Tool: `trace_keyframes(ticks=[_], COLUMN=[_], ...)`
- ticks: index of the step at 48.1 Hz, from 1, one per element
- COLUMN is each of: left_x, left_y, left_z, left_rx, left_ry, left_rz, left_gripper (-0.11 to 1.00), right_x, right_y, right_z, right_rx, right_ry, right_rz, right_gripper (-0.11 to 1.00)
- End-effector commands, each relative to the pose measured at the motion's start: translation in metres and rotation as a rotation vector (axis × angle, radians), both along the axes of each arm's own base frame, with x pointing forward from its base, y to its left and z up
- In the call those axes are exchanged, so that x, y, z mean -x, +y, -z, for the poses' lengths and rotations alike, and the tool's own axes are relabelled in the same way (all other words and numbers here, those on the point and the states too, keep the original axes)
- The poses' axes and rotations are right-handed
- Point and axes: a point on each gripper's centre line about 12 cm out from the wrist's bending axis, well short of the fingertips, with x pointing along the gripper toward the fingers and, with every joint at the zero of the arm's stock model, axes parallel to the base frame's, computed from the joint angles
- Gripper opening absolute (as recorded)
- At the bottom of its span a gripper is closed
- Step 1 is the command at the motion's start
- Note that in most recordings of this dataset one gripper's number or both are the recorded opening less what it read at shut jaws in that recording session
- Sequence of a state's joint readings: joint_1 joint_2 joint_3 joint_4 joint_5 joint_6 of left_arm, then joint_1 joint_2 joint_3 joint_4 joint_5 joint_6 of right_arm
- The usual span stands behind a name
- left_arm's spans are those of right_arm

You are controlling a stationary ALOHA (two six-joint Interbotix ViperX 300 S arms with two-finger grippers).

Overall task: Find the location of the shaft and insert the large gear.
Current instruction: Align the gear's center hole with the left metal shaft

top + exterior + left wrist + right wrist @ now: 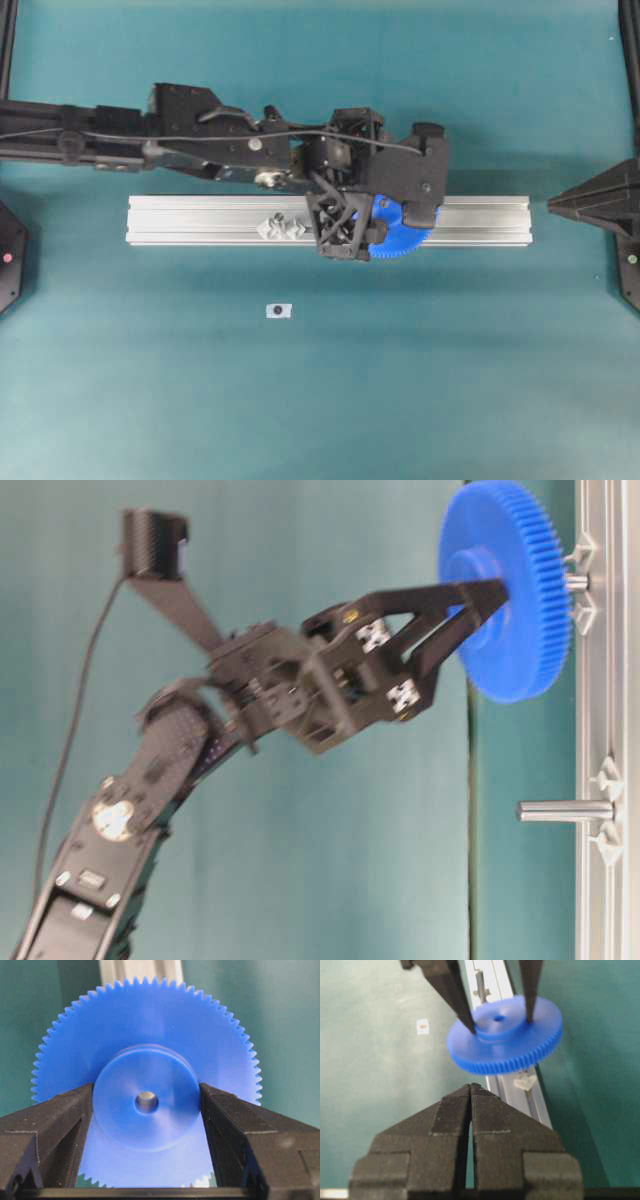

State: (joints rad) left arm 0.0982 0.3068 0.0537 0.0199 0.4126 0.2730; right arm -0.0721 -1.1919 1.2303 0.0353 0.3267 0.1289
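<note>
1. The left hand [146,1105] is partly open and is closed on the raised round middle of the large gear [145,1060], with one black finger [60,1120] at 9 o'clock of the middle and the other at 3 o'clock.
2. The gear is held above the silver rail [200,215], just over the shaft [577,581], and the grey tip of the pin is seen through the small hole in the gear's middle in the left wrist view.
3. Whether the gear is already on the pin cannot be told.
4. A second, longer pin [565,810] is seen on the rail, well apart from the gear.
5. The right hand [471,1091] is closed with nothing in it, and is kept well away from the gear at 6 o'clock in its own view.
6. A small white tag [279,311] is seen on the green worktop [450,380], at 6 o'clock from the rail.
</note>
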Motion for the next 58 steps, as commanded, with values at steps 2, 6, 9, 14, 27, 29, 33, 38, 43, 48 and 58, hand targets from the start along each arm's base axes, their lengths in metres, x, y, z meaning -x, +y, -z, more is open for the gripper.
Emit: trace_keyframes(ticks=[2, 6, 9, 14, 27, 29, 33, 38, 43, 48, 58], left_x=[-0.006, -0.006, -0.006, -0.007, -0.003, -0.003, -0.003, -0.002, -0.002, -0.004, -0.011], left_y=[0.010, 0.014, 0.017, 0.022, 0.035, 0.035, 0.036, 0.036, 0.035, 0.035, 0.035], left_z=[-0.019, -0.013, -0.012, -0.013, -0.014, -0.015, -0.015, -0.012, -0.012, -0.014, -0.016], left_rx=[-0.018, -0.024, -0.030, -0.036, -0.036, -0.036, -0.035, -0.028, -0.024, -0.025, -0.024], left_ry=[-0.055, -0.042, -0.040, -0.042, -0.032, -0.027, -0.023, -0.002, -0.001, -0.007, -0.018], left_rz=[-0.008, -0.008, -0.008, -0.012, -0.037, -0.037, -0.039, -0.043, -0.045, -0.045, -0.046], left_gripper=[0.71, 0.71, 0.71, 0.71, 0.71, 0.71, 0.71, 0.71, 0.71, 0.71, 0.71], right_x=[-0.001, -0.001, -0.001, -0.001, -0.001, -0.001, -0.001, -0.001, -0.001, -0.001, -0.001], right_y=[-0.001, 0.000, -0.001, 0.000, -0.001, -0.001, -0.001, -0.001, 0.000, -0.001, -0.001], right_z=[-0.004, -0.004, -0.004, -0.004, -0.003, -0.003, -0.003, -0.003, -0.002, -0.002, -0.001], right_rx=[-0.005, -0.007, -0.008, -0.007, -0.007, -0.007, -0.006, -0.007, -0.007, -0.007, -0.007], right_ry=[-0.008, -0.007, -0.008, -0.008, -0.005, -0.007, -0.008, -0.007, -0.005, -0.005, -0.005], right_rz=[0.006, 0.005, 0.006, 0.005, 0.006, 0.006, 0.006, 0.006, 0.005, 0.006, 0.006], right_gripper=[0.03, 0.03, 0.03, 0.03, 0.03, 0.03, 0.03, 0.03, 0.03, 0.03, 0.03])
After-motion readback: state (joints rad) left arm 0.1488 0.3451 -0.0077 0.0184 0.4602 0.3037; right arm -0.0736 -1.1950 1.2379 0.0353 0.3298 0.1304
